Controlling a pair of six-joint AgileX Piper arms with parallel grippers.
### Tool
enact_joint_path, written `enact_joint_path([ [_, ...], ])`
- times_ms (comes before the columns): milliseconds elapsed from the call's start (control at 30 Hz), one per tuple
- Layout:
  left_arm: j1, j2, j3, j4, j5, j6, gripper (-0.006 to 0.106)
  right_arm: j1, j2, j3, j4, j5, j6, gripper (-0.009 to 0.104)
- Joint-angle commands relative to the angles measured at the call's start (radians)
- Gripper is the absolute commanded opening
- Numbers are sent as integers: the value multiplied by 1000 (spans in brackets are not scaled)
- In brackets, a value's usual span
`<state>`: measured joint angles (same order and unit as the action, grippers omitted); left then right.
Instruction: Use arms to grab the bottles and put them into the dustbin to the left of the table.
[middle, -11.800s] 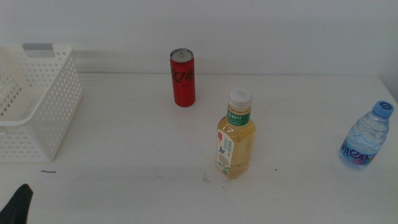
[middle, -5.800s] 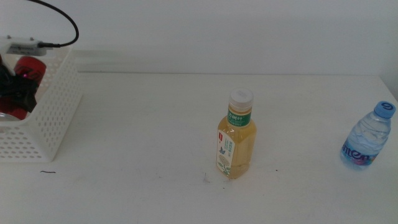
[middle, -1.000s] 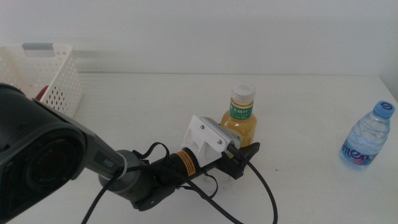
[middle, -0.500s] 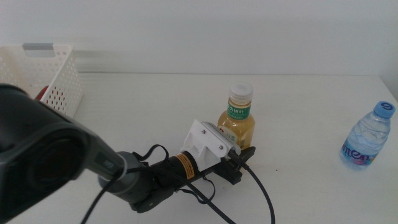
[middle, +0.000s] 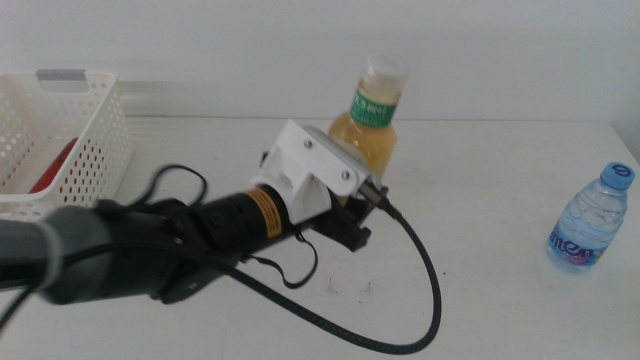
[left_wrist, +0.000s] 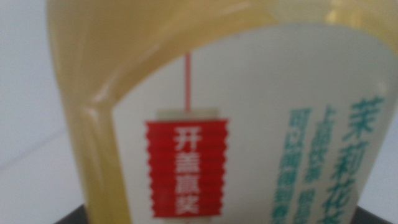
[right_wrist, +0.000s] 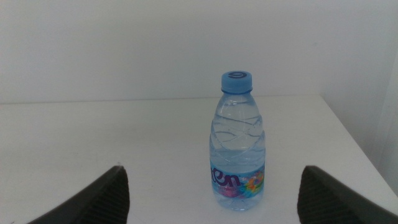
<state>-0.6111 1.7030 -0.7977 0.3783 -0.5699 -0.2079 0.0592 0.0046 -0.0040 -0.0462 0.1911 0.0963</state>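
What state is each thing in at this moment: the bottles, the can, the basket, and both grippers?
Yellow tea bottle: capped, lifted off the table, tilted, held by the left gripper.
Left gripper: shut on the tea bottle's lower body.
Water bottle: capped, upright on the table, untouched.
Red can: lying inside the dustbin.
Dustbin: upright at the table's left.
Right gripper: open, facing the water bottle, apart from it.

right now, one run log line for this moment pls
left gripper: shut on tea bottle, lifted | right gripper: open, facing water bottle | red can: in dustbin
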Motion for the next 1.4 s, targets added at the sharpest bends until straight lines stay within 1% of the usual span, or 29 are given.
enact_joint_path([
  [0, -8, -75, -6, -14, -8, -6, -2, -9, -5, 4, -2, -12, -2, 91],
  [67, -8, -111, -6, -27, 8, -6, -2, -9, -5, 4, -2, -12, -2, 91],
  [133, 15, -154, -15, -82, 77, 1, -2, -9, -5, 4, -2, -12, -2, 91],
  [167, 28, -174, -24, -91, 120, 1, -2, -9, -5, 4, -2, -12, -2, 91],
  [233, 68, -223, -65, -92, 272, -2, -2, -9, -5, 4, -2, -12, -2, 91],
  [300, 104, -261, -142, -120, 464, -2, -2, -9, -5, 4, -2, -12, -2, 91],
  [333, 129, -274, -191, -163, 585, 5, -2, -9, -5, 4, -2, -12, -2, 91],
  [367, 161, -281, -248, -224, 712, 49, -2, -9, -5, 4, -2, -12, -2, 91],
  [400, 193, -282, -296, -304, 843, 116, -2, -9, -5, 4, -2, -12, -2, 91],
  [467, 299, -272, -418, -502, 1089, 373, -2, -9, -5, 4, -2, -12, -2, 91],
  [533, 403, -247, -516, -656, 1265, 556, -2, -9, -5, 4, -2, -12, -2, 91],
  [567, 456, -230, -564, -707, 1335, 608, -2, -9, -5, 4, -2, -12, -2, 91],
  [600, 506, -212, -602, -724, 1382, 628, -2, -9, -5, 4, -2, -12, -2, 91],
  [767, 718, -109, -816, -719, 1647, 628, -2, -9, -5, 4, -2, -12, -2, 91],
  [867, 804, -46, -904, -700, 1748, 630, -2, -9, -5, 4, -2, -12, -2, 91],
  [967, 872, 7, -961, -682, 1788, 630, -2, -9, -5, 4, -2, -12, -2, 91],
  [1200, 980, 92, -990, -639, 1791, 630, -2, -9, -5, 4, -2, -12, -2, 91],
  [1367, 1009, 166, -990, -608, 1786, 700, -2, -9, -5, 4, -2, -12, -2, 91],
])
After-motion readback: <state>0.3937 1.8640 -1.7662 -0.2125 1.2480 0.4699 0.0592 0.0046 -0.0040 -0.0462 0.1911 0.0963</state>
